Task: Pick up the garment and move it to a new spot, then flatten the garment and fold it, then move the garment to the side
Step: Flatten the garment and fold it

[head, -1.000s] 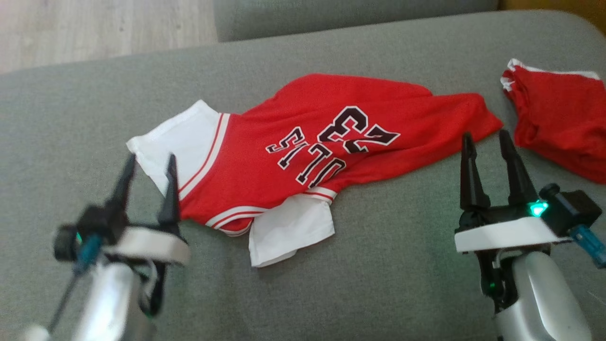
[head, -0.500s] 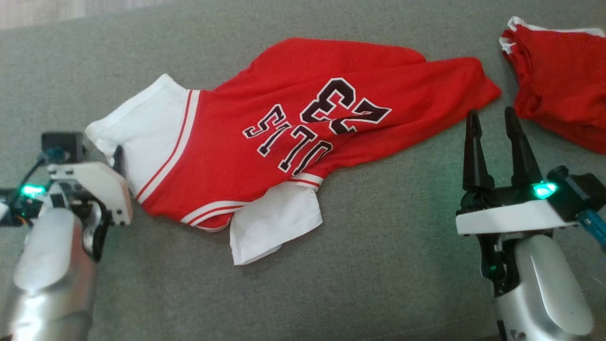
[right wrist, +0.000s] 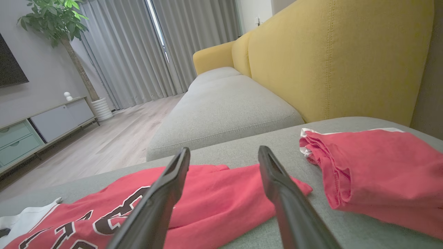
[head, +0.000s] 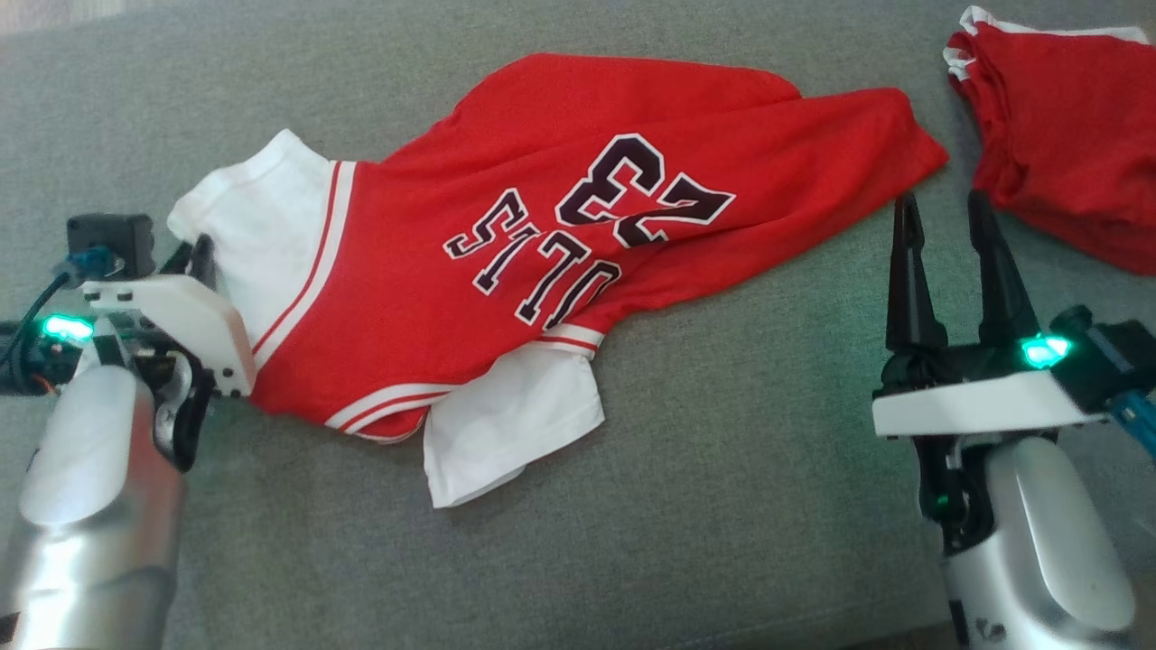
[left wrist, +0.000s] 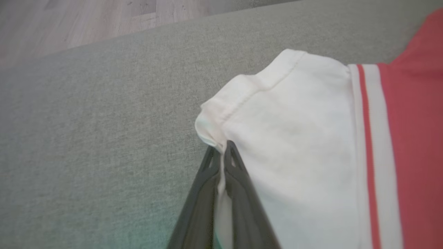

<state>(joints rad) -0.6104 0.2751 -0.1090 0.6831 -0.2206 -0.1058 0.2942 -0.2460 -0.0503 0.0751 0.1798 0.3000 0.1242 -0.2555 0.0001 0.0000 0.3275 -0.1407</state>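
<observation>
The garment (head: pixel 542 226) is a red jersey with white sleeves and dark "23" lettering, lying crumpled across the grey sofa cushion (head: pixel 722 506). My left gripper (head: pixel 200 264) sits at its left end, mostly hidden behind its own wrist in the head view. In the left wrist view that gripper (left wrist: pixel 223 149) is shut on the hem edge of the white sleeve (left wrist: pixel 294 138). My right gripper (head: pixel 940 200) stands open just below the jersey's right tip, apart from the cloth. The right wrist view shows its fingers (right wrist: pixel 224 152) spread over the red fabric (right wrist: pixel 207 204).
A second red garment (head: pixel 1066 126) lies bunched at the far right of the cushion, seen too as a folded heap (right wrist: pixel 380 173). Behind it rises a yellow sofa back (right wrist: pixel 328 52). Another grey seat (right wrist: pixel 225 114) and wooden floor (right wrist: pixel 114 138) lie beyond.
My left gripper swung in to the white sleeve and went from open to shut on its edge. The head camera tilted down. The right gripper stayed open in place.
</observation>
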